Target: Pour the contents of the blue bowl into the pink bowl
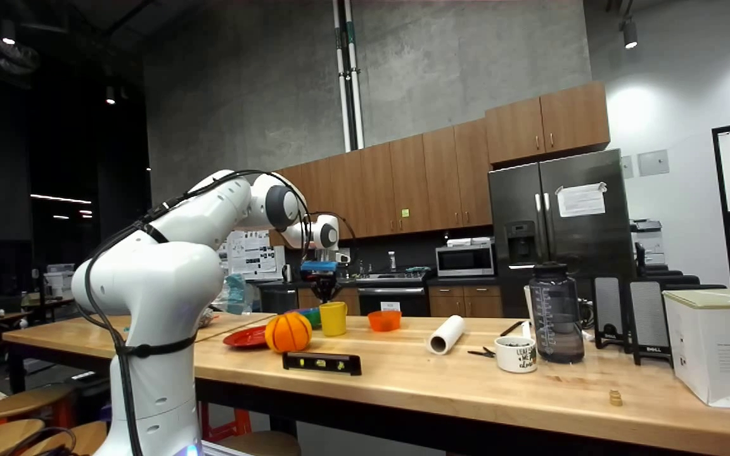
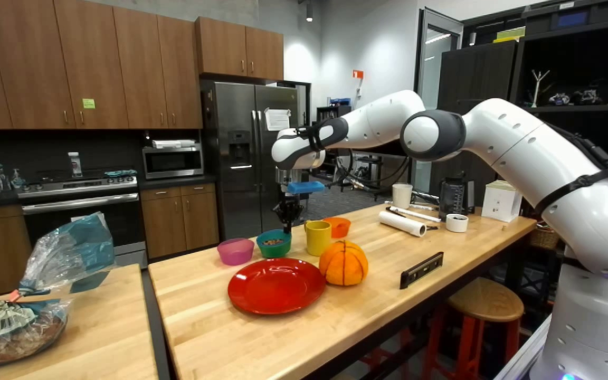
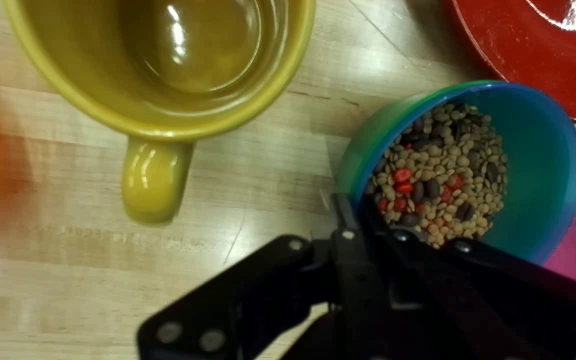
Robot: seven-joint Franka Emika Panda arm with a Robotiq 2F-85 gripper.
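Slim black fingers (image 3: 350,250) are clamped on the wall of the small round blue-green bowl (image 3: 538,160), part-filled with brown and red bits (image 3: 443,170). In an exterior view the round pink bowl (image 2: 236,255) is just left of it, the glossy yellow mug (image 2: 318,238) right, the round red plate (image 2: 276,289) nearer. Pale wooden bench (image 2: 193,295) lies open from the pink bowl to the left edge.

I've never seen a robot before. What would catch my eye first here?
Probably the big white arm, arching over the wooden table in an exterior view. Next, in the wrist view, its black pincer, closed on the rim of a blue-green bowl holding a seed-like mix in tan, red and dark brown. Then the bright red plate lying on the table, with a round orange pumpkin-like thing beside it.
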